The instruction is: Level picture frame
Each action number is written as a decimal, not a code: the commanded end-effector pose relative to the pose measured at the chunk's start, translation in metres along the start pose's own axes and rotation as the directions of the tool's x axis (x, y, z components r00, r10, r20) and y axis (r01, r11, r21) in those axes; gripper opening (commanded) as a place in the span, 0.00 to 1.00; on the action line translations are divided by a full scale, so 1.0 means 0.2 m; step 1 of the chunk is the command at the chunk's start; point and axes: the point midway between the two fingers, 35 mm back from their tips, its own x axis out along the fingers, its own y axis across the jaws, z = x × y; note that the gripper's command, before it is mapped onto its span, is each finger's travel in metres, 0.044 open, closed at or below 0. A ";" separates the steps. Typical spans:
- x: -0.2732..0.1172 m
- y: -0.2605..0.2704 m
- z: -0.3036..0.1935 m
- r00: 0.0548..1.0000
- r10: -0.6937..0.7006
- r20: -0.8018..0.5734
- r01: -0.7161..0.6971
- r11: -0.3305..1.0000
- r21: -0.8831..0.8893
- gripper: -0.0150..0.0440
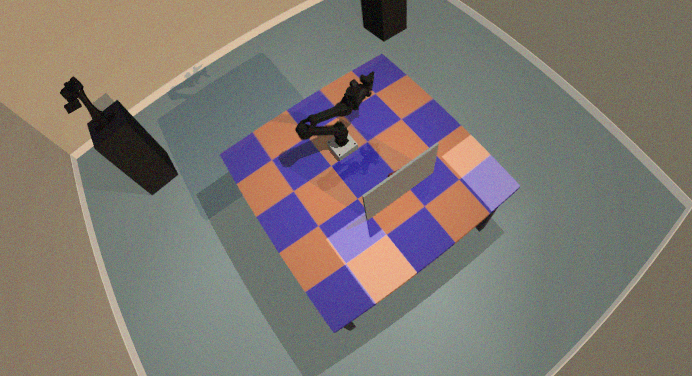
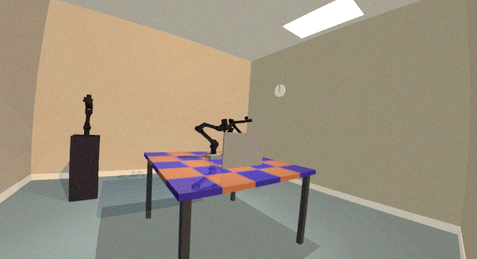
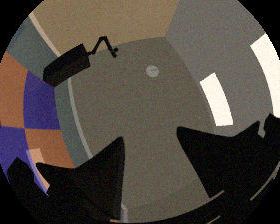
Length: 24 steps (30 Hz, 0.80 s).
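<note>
A grey wall panel (image 1: 400, 186) (image 2: 241, 150) stands upright on the checkered table (image 1: 300, 256) (image 2: 193, 191). The top and exterior views show only its plain face. The picture frame and the screw are hidden in every view. My arm stands on its base (image 1: 343, 148) behind the panel. My gripper (image 1: 369, 78) (image 2: 247, 120) (image 3: 151, 136) is raised high, away from the panel and level with or above its top edge. It points at the room wall. Its fingers stand apart with nothing between them.
A black pedestal (image 1: 130, 146) (image 2: 84, 166) (image 3: 66, 65) carrying a second small arm stands on the floor left of the table. Another black pedestal (image 1: 382, 8) stands behind the table. A round white clock (image 2: 280, 90) (image 3: 152, 70) hangs on the room wall.
</note>
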 end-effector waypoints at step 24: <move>-0.89 0.12 -0.90 0.082 -0.230 -0.970 0.903 -0.395 0.170 0.69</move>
